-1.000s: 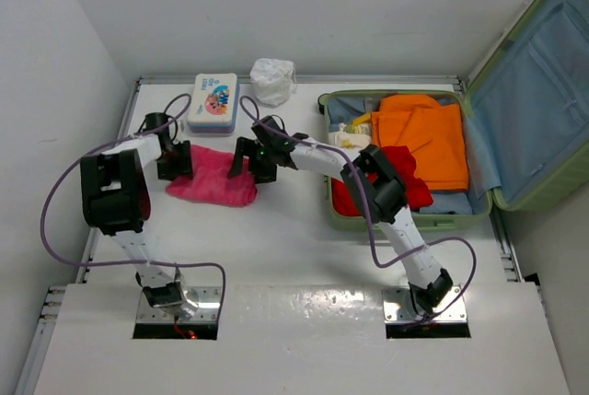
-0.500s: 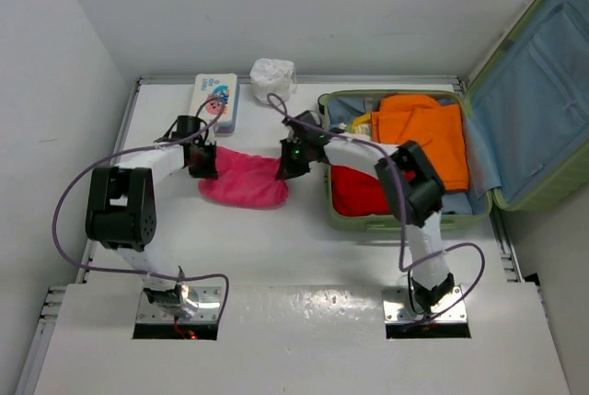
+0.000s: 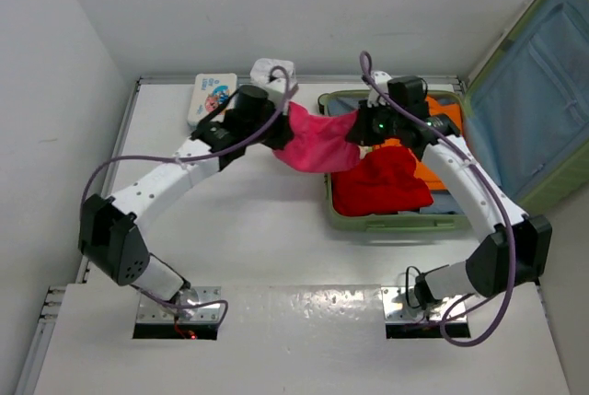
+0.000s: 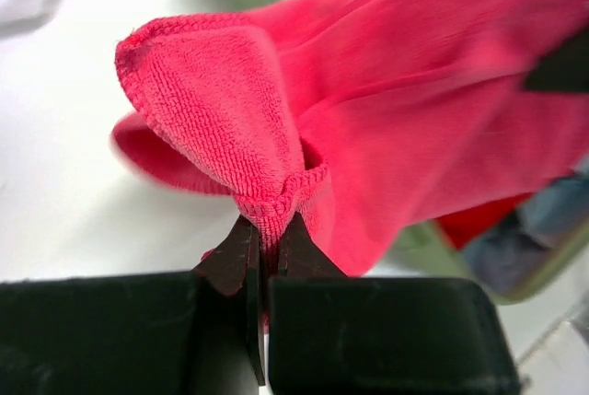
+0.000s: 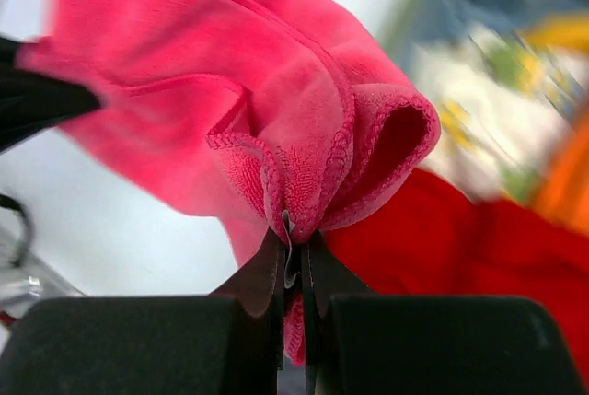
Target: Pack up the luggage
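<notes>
White table (image 3: 276, 257) and luggage (image 3: 396, 224) lie clear overhead; wrist views show towel (image 4: 396, 110) pinched.

top camera overhead, looks down; close wrist cameras share pink towel (image 3: 317, 142), luggage (image 3: 396, 223) beyond

Right gripper (image 5: 293, 261) fingertips pressed together, pinching bunched hem of pink towel (image 5: 230, 110). Towel rises from pinch, folded into looped ridge, spreads up and left. Black wedge (image 5: 37, 100) touching towel's left edge; identity unclear. White table (image 5: 110, 229) below-left of towel. Red garment (image 5: 479, 257) right of towel, just behind pinch. Orange fabric (image 5: 566, 183) further right. Blurred white-yellow item (image 5: 474, 91) above red garment. Luggage (image 5: 409, 4) pale green rim upper right of towel, blue lining beyond, blurred.
</notes>
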Robot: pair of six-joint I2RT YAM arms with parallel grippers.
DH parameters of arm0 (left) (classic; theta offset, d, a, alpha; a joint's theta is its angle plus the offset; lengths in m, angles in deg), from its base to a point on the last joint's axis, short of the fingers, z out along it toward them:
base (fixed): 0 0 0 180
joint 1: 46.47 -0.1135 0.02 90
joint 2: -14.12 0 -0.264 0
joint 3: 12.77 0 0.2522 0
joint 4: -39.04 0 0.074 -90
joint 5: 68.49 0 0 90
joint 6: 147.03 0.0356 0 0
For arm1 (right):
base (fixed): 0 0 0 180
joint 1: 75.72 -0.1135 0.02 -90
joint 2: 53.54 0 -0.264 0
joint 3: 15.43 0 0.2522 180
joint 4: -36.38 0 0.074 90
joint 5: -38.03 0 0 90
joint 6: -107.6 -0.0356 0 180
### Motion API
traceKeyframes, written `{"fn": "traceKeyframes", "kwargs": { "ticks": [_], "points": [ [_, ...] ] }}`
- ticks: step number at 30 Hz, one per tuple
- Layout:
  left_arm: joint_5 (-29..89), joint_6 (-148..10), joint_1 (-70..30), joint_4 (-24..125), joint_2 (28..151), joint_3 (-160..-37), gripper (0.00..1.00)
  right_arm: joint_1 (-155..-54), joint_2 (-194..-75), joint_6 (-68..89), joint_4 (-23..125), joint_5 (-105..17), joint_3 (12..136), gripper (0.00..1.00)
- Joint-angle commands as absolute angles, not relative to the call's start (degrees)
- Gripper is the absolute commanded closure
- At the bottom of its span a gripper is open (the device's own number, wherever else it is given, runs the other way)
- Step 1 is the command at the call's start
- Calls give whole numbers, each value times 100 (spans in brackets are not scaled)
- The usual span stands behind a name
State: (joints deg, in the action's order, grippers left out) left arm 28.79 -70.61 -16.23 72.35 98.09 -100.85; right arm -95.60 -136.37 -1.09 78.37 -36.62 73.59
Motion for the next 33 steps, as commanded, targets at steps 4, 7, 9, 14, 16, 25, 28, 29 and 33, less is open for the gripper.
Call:
{"fn": "traceKeyframes", "kwargs": {
  "ticks": [4, 7, 9, 14, 16, 25, 28, 29, 33],
  "points": [
    [2415, -7170, -341, 7099, 10841, -11212, 100, -8426, -12782, 1162, 8855, -3984, 6567, 100],
    [2414, -7057, 98, 7099, 11466, -11757, 100, -7671, -12518, 1723, 9065, -3905, 6364, 100],
    [2353, -7004, 326, 7047, 11756, -12081, 100, -7082, -12404, 2023, 9189, -3835, 6267, 100],
    [2405, -6951, 652, 6941, 12600, -12558, 100, -5957, -12271, 2902, 9418, -3826, 6064, 100],
    [2405, -6898, 784, 6889, 12785, -12655, 100, -5623, -12411, 3279, 9505, -3835, 6073, 100],
    [2300, -6845, 1049, 6783, 13488, -12717, 96, -4734, -13167, 4588, 8822, -4106, 5705, 100],
    [2247, -6793, 1049, 6783, 13489, -12550, 72, -4734, -13439, 4757, 8803, -4204, 5686, 100],
    [2195, -6792, 1049, 6783, 13393, -12549, 53, -4742, -13545, 4827, 8820, -4239, 5686, 100],
    [2115, -6853, 847, 6713, 12954, -12295, 21, -4979, -13686, 4916, 8838, -4459, 5695, 86]
  ]
}}
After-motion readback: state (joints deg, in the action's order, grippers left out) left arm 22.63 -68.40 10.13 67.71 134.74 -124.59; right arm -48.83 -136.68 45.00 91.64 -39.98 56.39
